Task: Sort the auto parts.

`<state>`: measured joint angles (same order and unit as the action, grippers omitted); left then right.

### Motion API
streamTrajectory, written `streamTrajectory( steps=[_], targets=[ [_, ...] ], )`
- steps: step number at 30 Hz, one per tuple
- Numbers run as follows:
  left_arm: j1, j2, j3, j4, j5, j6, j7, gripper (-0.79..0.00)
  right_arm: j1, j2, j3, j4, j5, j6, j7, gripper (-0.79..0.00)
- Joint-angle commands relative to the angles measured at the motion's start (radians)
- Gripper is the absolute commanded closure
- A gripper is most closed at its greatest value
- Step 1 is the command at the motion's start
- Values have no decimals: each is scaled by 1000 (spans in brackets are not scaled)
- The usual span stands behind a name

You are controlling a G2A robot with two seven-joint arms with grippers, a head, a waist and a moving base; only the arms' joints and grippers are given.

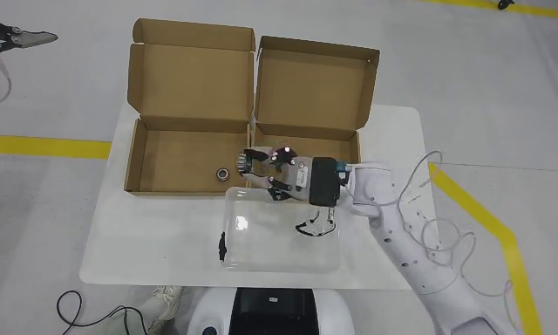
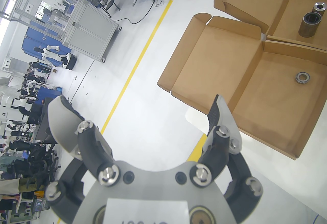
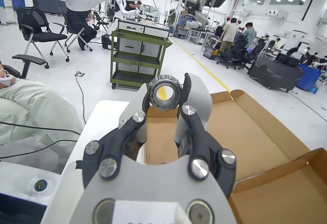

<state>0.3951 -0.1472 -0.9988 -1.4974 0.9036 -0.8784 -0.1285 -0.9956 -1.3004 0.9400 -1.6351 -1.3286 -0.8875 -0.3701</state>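
Note:
My right gripper (image 1: 250, 167) is shut on a steel bearing ring (image 3: 163, 107) and holds it over the right end of the left cardboard box (image 1: 174, 160). A second bearing ring (image 1: 222, 173) lies on that box's floor, close to the gripper. The right cardboard box (image 2: 288, 18) holds a dark cylinder (image 2: 309, 24) and a smaller metal sleeve (image 2: 319, 8). My left gripper (image 2: 139, 105) is open with nothing between its fingers; it hangs high over the floor, far to the left of the table (image 1: 30, 38).
A clear plastic tray (image 1: 279, 248) lies at the table's front edge with a small black part (image 1: 221, 246) in it. Both box lids stand open toward the back. White table (image 1: 122, 239) shows bare left of the tray.

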Motion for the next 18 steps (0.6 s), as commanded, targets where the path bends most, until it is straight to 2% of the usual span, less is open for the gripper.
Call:
streamTrajectory(
  steps=[1, 7, 18],
  targets=[
    [0, 0, 0, 0, 0, 0, 0, -785, 20, -3, 0, -11, 18, 4, 13, 0],
    [0, 0, 0, 0, 0, 0, 0, -785, 69, -10, -1, -42, 47, 23, 57, 0],
    [0, 0, 0, 0, 0, 0, 0, -785, 90, -11, 23, -89, 79, 56, 106, 0]
  ],
)
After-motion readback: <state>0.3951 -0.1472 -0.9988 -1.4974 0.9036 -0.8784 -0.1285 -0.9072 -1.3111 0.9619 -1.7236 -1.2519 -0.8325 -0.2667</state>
